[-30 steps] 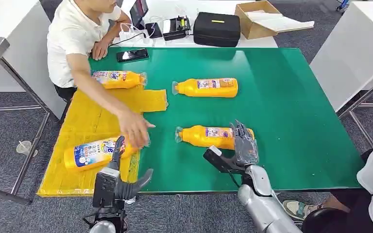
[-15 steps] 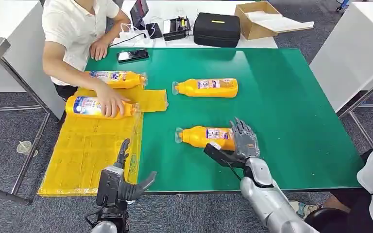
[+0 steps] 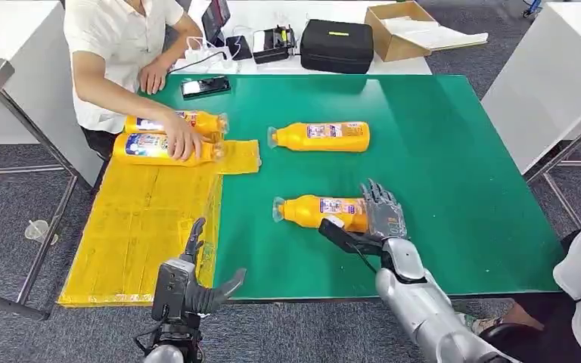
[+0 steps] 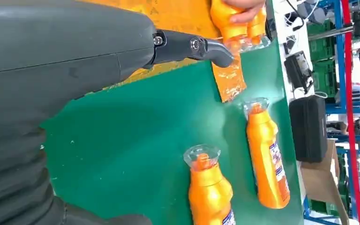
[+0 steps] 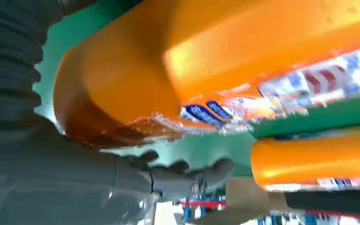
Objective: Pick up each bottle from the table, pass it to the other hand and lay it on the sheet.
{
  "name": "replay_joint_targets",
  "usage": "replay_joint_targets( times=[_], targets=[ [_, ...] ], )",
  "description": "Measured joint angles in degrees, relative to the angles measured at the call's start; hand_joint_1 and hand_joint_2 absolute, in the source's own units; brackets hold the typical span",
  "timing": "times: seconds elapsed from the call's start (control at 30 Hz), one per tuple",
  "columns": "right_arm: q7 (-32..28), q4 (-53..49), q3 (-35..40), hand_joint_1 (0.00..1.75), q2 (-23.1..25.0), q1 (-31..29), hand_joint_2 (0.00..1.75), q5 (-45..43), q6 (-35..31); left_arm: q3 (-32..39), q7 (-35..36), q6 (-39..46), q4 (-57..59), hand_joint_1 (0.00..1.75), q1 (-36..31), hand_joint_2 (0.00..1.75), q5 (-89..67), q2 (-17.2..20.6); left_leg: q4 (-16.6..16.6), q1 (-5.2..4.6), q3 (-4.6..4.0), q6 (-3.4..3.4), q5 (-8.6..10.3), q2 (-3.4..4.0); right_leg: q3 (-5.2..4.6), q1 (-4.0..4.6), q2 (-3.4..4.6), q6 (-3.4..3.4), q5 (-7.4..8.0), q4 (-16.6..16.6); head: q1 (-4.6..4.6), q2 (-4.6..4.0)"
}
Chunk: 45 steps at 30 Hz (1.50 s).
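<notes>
Bottles are lying at four spots, and the nearest bottle [image 3: 319, 212] is resting on its side on the green table [image 3: 461, 166], cap pointing toward the yellow sheet [image 3: 140, 227]. Right hand [image 3: 382, 219] is sitting at this bottle's base end, fingers [image 3: 378, 198] spread upright behind it and the thumb reaching along its near side; in the right wrist view the orange body is lying right against the palm, though I cannot tell whether the fingers are actually clamping it. Left hand [image 3: 193, 283] is hovering well above the table's near edge, over the sheet's near corner, fingers apart and holding nothing. Farther out, a second bottle [image 3: 319, 137] is lying alone on the green surface, well apart from the first. At the sheet's far end, a person's hand [image 3: 182, 144] is pressing on a third bottle [image 3: 151, 147], which is lying just beside a fourth bottle [image 3: 197, 121]. A phone is lying at the table's far edge, and beyond the table a black case [image 3: 338, 45] and a cardboard box [image 3: 401, 30] are sitting.
</notes>
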Motion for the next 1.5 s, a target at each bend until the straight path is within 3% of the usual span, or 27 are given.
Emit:
replay_joint_targets(
  times=[0.23, 0.27, 0.3, 0.43, 0.67, 1.17, 1.5],
  targets=[
    [-0.02, 2.12, 0.15, 0.0, -0.17, -1.47, 1.75, -0.92, 0.89, -0.28, 0.07, -0.44, 0.54, 0.0, -0.23, 1.75, 0.37, 0.0, 0.0, 0.0, 0.07, 0.0, 0.01, -0.01, 0.07, 0.0, 0.0, 0.02, 0.03, 0.0, 0.02, 0.0],
    [-0.02, 2.25, 0.17, 1.26, -0.2, -1.57, 1.75, -0.92, 0.89, -0.28, 0.07, -0.44, 0.61, 0.0, -0.27, 1.75, 0.39, 0.0, 0.0, 0.0, 0.07, 0.0, 0.01, -0.01, 0.08, 0.0, 0.0, 0.02, 0.03, 0.0, 0.02, 0.0],
    [-0.02, 2.38, 0.17, 1.75, -0.2, -1.65, 1.75, -0.92, 0.89, -0.31, 0.07, -0.44, 0.7, 0.0, -0.32, 1.75, 0.39, 0.0, 0.0, 0.0, 0.07, 0.0, 0.01, -0.01, 0.09, 0.0, 0.0, 0.02, 0.03, 0.0, 0.02, 0.0],
    [-1.18, 3.69, 0.2, 1.75, -0.26, -2.54, 1.75, -3.47, 3.66, -0.37, 0.09, -0.66, 0.96, 0.0, -0.55, 1.75, 0.42, 0.0, 0.01, 0.0, 0.12, 0.0, 0.01, 0.02, 0.08, 0.0, 0.01, 0.02, 0.03, 0.0, 0.02, 0.0],
    [-9.4, 7.75, -1.44, 1.75, -1.09, -5.48, 1.75, -14.76, 11.05, -0.98, -0.24, -2.14, 2.43, 0.0, -1.8, 1.75, 2.52, 0.0, -0.01, 0.0, 0.77, 0.03, -0.26, 0.11, 0.03, 0.0, 0.03, 0.02, -0.09, -0.1, 0.02, 0.0],
    [-13.05, 11.98, -3.91, 1.75, -2.4, -8.32, 1.75, -24.81, 20.76, -2.86, -1.49, -4.04, 5.22, 0.0, -4.44, 1.75, 6.14, 0.0, -0.01, 0.01, 1.44, 0.02, -0.39, 0.51, 0.57, 0.05, 0.38, 0.01, -0.13, -0.11, 0.0, 0.0],
    [-23.61, 11.43, -5.22, 1.75, -3.63, -6.3, 1.75, -36.26, 28.19, -3.26, -5.2, -3.89, 6.25, 0.0, -5.93, 1.75, 9.75, -0.09, -0.01, 0.01, 1.61, -0.07, -0.46, 0.74, 1.18, 0.09, 0.75, -0.06, -0.04, -0.1, 0.02, 0.0]
  ],
)
